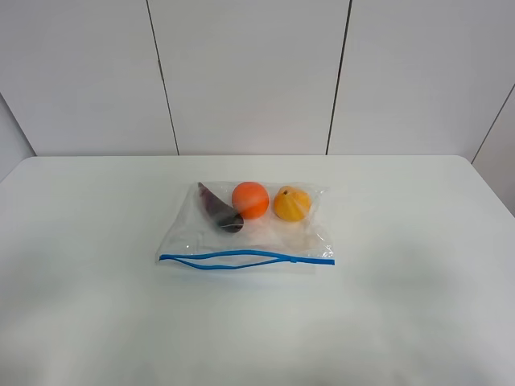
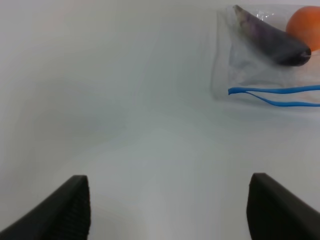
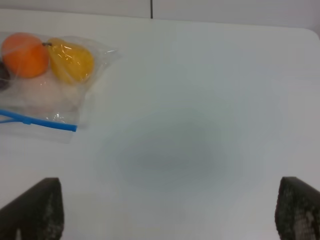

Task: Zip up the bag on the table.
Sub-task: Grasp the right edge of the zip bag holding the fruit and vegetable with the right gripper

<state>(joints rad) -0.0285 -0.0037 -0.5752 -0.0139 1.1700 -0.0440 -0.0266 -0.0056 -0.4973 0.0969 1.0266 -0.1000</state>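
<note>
bag: the bag [image 1: 245,229] lay flat near the middle of the surface [image 1: 96,314], with nothing touching it.
contents: eggplant [image 1: 219,209], orange [image 1: 250,199] and pear [image 1: 291,203] sat at the far side of the bag, well clear of the closure.
zip: the zipper strip [image 1: 245,258] ran along the edge nearest the exterior camera. Its two blue tracks gaped from the left end to about the middle and looked merged toward the right end. I couldn't make out a slider.
left gripper: the left gripper [image 2: 169,202] was released with jaws wide, over bare surface, apart from the bag's left zip corner [image 2: 229,91].
right gripper: the right gripper [image 3: 170,207] was released with jaws wide, empty, off the bag's right zip corner [image 3: 74,128].
step: my read was the approach, with no contact yet.
how to do it well: pin the sealed right end with the right gripper so the bag can't slide. Bring the left gripper down on the gaping left stretch, pinch both tracks together, then run along the strip in line with it.
watch: the film looked thin and slick. A pinch on one track only, or a skewed pull, would likely drag the whole bag rather than seal it.
clearance: keep to the strip; the fruit was far enough back not to interfere.
</note>
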